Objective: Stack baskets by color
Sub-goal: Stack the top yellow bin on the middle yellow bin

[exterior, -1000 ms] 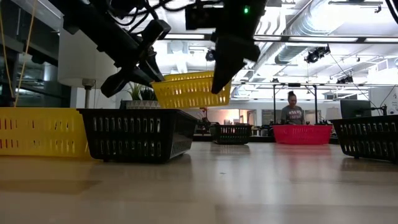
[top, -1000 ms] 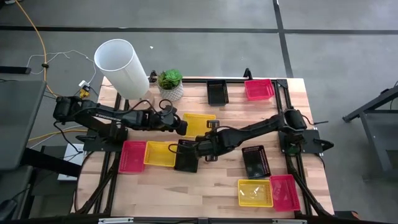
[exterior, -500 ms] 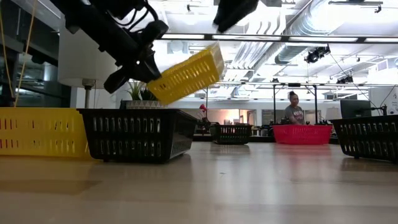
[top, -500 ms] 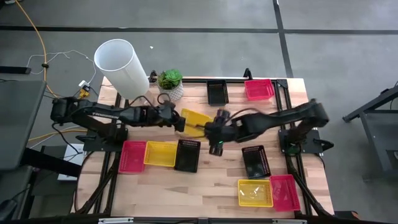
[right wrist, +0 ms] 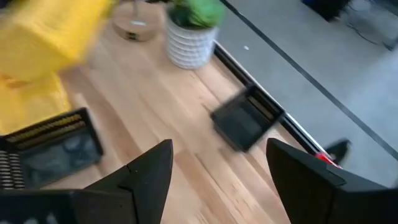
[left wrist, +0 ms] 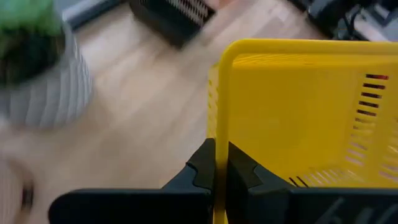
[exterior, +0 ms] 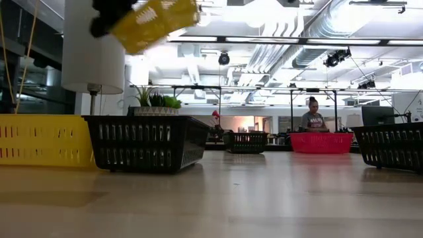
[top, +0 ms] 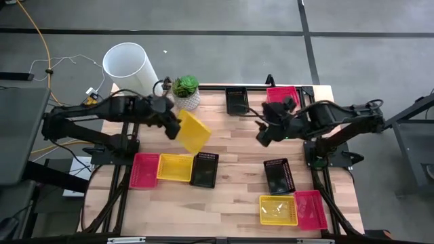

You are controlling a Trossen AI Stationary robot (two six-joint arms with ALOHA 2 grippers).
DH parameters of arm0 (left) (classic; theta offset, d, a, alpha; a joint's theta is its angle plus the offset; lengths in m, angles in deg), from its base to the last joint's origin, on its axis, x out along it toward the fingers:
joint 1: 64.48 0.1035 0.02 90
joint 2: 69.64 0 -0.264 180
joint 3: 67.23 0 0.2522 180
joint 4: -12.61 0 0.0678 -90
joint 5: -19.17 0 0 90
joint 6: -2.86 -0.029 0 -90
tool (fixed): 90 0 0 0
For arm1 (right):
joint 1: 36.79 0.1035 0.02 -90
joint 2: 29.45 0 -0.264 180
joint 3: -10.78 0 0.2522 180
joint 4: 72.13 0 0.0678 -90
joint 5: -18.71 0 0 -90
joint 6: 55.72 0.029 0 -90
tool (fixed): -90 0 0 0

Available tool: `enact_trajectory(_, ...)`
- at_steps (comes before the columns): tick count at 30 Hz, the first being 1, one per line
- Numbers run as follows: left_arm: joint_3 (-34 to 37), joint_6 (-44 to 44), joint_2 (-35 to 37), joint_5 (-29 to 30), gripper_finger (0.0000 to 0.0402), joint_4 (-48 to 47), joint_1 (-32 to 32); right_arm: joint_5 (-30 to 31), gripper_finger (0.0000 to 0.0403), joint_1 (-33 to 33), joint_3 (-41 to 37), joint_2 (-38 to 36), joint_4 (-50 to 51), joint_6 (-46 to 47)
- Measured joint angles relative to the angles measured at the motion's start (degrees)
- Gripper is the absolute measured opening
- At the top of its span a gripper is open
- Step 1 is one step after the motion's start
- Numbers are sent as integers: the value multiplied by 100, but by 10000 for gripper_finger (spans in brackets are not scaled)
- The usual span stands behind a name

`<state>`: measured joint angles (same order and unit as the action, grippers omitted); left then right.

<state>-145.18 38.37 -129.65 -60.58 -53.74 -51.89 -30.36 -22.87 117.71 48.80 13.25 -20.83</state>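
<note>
From above, the left gripper (top: 175, 126) is clamped on the rim of a yellow basket (top: 193, 131), which hangs tilted in the air over the wooden table (top: 230, 183), at about 6 o'clock from the potted plant (top: 185, 91). Below it, a red basket (top: 144, 169), a second yellow basket (top: 174, 167) and a black basket (top: 204, 169) sit side by side in a row. The right gripper (top: 262, 134) hovers with its fingers apart and holds nothing, at about 9 o'clock from its own arm base.

At table level, the held yellow basket (exterior: 155, 20) is tilted high above the black basket (exterior: 145, 142).

In the left wrist view, the fingers (left wrist: 205, 167) are pressed together on the wall of the yellow basket (left wrist: 298, 118).

In the right wrist view, the fingers (right wrist: 152, 174) stand wide apart over bare wood, with another black basket (right wrist: 245, 118) beyond them.
</note>
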Motion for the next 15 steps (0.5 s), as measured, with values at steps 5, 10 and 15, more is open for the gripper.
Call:
enact_trajectory(5, 140, 1712, 417, 621, 0, -1115, -1090, 107, 247, 13, -445, -198, 150, 454)
enact_trajectory(10, 656, 3834, 739, 1231, 0, -1402, -2424, 76, 247, 13, -1197, -343, -11, 923)
enact_trajectory(15, 1242, 5618, 560, 1443, 0, -1387, -3505, -99, 247, 13, -1656, -369, -248, 1265)
